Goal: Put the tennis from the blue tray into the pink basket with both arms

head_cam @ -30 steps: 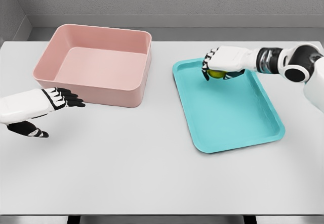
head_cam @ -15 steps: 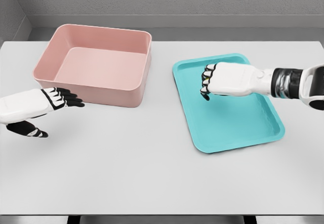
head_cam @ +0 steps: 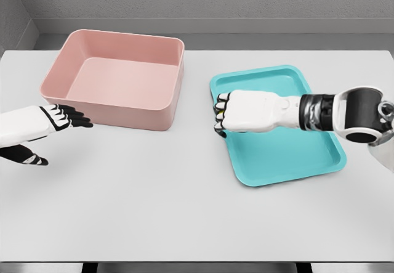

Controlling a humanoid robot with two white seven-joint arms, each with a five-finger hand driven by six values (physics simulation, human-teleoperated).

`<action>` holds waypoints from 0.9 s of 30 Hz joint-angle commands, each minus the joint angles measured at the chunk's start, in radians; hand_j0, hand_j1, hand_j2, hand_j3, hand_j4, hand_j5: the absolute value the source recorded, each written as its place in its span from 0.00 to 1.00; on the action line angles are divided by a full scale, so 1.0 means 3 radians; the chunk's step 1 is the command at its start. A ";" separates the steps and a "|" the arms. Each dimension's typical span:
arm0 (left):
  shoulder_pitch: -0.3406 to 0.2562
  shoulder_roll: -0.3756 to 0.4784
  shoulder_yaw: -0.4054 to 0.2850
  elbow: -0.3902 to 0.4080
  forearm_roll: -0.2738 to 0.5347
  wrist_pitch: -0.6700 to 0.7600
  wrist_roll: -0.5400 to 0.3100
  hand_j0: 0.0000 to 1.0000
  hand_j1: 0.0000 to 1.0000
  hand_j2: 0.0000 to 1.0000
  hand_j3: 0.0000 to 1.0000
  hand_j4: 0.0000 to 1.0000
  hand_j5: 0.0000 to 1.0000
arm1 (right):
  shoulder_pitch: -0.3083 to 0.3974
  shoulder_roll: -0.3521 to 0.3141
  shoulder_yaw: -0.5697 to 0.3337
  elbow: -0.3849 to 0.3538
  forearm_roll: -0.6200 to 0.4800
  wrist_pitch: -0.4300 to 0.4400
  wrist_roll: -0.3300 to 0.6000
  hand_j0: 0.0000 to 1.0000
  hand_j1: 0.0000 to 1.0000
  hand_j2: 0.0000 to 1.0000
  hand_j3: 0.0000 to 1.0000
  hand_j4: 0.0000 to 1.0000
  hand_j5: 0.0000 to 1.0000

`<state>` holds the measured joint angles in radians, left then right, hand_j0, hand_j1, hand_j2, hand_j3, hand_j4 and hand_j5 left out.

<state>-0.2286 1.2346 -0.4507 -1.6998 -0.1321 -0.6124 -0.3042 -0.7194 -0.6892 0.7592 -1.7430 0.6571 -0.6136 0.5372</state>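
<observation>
Right hand [head_cam: 237, 113]: fingers curled into a fist over the left edge of the blue tray [head_cam: 289, 156]; what they enclose cannot be seen.
Tennis ball: hidden; not visible in the tray or in the pink basket [head_cam: 117, 76].
Left hand [head_cam: 46, 122]: fingers stretched flat, holding nothing, above the table [head_cam: 184, 211] near its left edge, just in front of the basket.
Change: half a second ago the right fist was nearer the tray's middle; it has shifted left toward the basket. The left hand has drawn slightly left.
</observation>
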 commanded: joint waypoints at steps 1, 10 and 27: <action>0.0000 0.0011 0.0004 0.0000 0.0026 0.0005 0.0001 1.00 1.00 1.00 1.00 1.00 1.00 | 0.0005 0.0124 0.0067 0.0006 0.0039 0.0009 0.0025 0.42 0.42 0.42 0.42 0.42 0.42; 0.0000 0.0016 0.0004 -0.0005 0.0031 0.0005 0.0001 1.00 1.00 1.00 1.00 1.00 1.00 | -0.0005 0.0543 0.0246 0.0257 0.0249 0.0009 0.0030 0.42 0.42 0.42 0.42 0.42 0.42; 0.0005 0.0021 0.0004 -0.0005 0.0026 0.0005 0.0001 1.00 1.00 1.00 1.00 1.00 1.00 | -0.0036 0.1218 0.0614 0.0840 0.0484 0.0009 0.0050 0.42 0.42 0.42 0.42 0.42 0.42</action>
<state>-0.2270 1.2384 -0.4497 -1.7007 -0.1306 -0.6123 -0.3042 -0.7302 -0.3466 0.9324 -1.5160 0.7999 -0.6138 0.5526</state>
